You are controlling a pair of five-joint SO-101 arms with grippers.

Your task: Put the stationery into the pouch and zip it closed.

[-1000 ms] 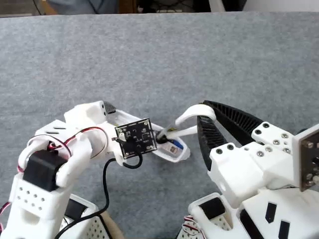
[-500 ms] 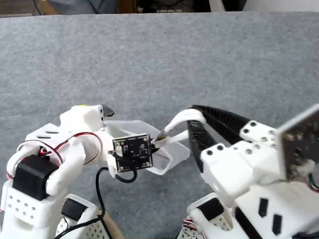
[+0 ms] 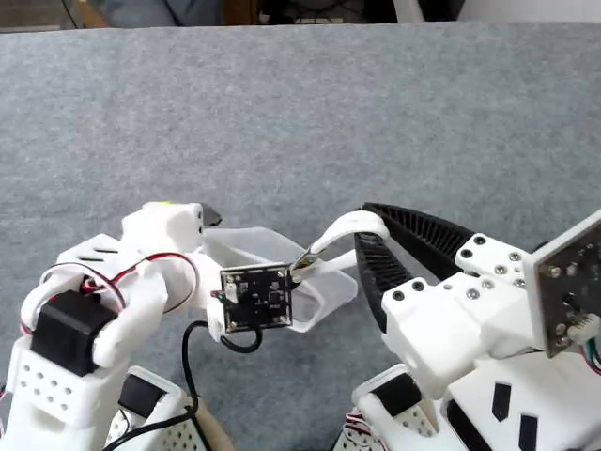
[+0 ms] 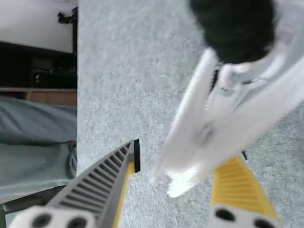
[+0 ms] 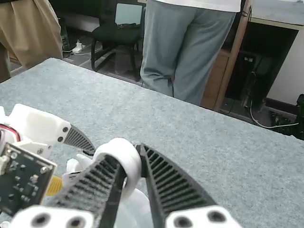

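Note:
A translucent white pouch (image 3: 272, 256) is held up off the grey cloth between the two arms. My right gripper (image 3: 364, 224), with black ribbed fingers, is shut on the pouch's white loop (image 3: 343, 225); the right wrist view shows that loop (image 5: 124, 162) pinched between the fingers of the right gripper (image 5: 134, 156). My left gripper (image 3: 218, 242) sits at the pouch's other end. In the left wrist view the left gripper (image 4: 183, 161) is open, and the pouch (image 4: 223, 109) hangs between its yellow-backed fingers (image 4: 237, 183), resting against one. I cannot make out any stationery.
The left arm's camera board (image 3: 255, 299) and black cable (image 3: 197, 348) hang over the pouch's near side. Bare grey table cloth (image 3: 310, 113) stretches to the far edge. Beyond that edge stand people (image 5: 190, 42) and a chair (image 5: 116, 38).
The pouch has been lifted and pulled left, and a blue-labelled item seen through it before is hidden. The right gripper has shifted left with the loop. The left arm's camera board has dropped slightly.

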